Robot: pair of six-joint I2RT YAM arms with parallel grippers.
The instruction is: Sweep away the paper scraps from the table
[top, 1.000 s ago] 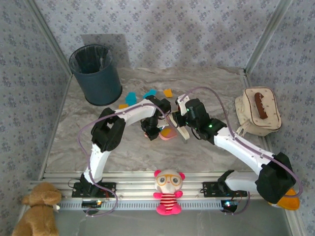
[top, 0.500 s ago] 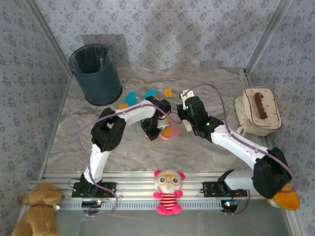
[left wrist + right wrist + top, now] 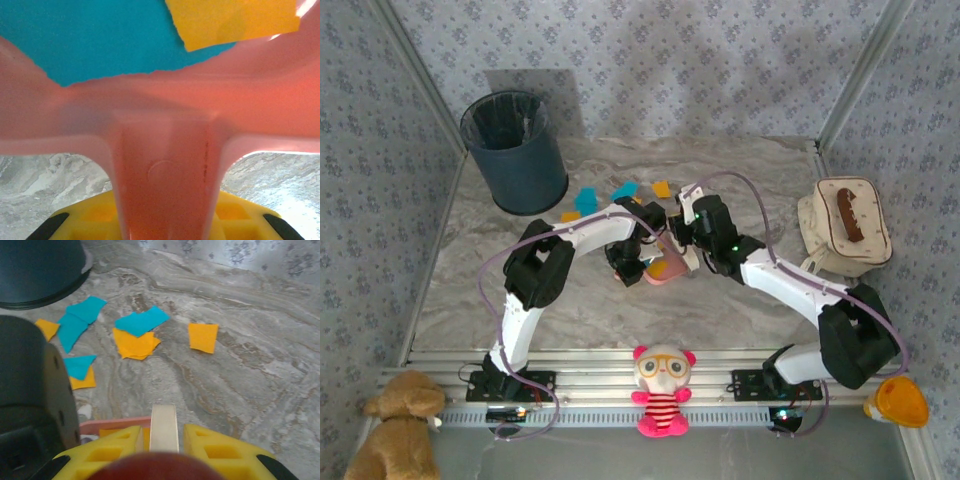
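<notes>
Four loose paper scraps (image 3: pixel 585 200) show from above, two orange and two cyan, lying on the bench (image 3: pixel 470 270) near the dark bin (image 3: pixel 515 150).

Left wrist: the left gripper (image 3: pixel 160 222) is clamped on the handle of the pink dustpan (image 3: pixel 160 165), with one cyan and one orange scrap already inside.

Right wrist: the right gripper (image 3: pixel 164 442) is closed on what looks like a cream brush (image 3: pixel 164 425). Four orange and about four cyan scraps lie ahead. Feather-light and limp, they would likely skate or flutter, so they are better pushed flat than pinched.

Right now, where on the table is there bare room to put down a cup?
Free: the left strip of the table between the bin and the left arm; the front middle between both arms. Crowded: paper scraps behind the pink dustpan; the bag fills the right.
</notes>
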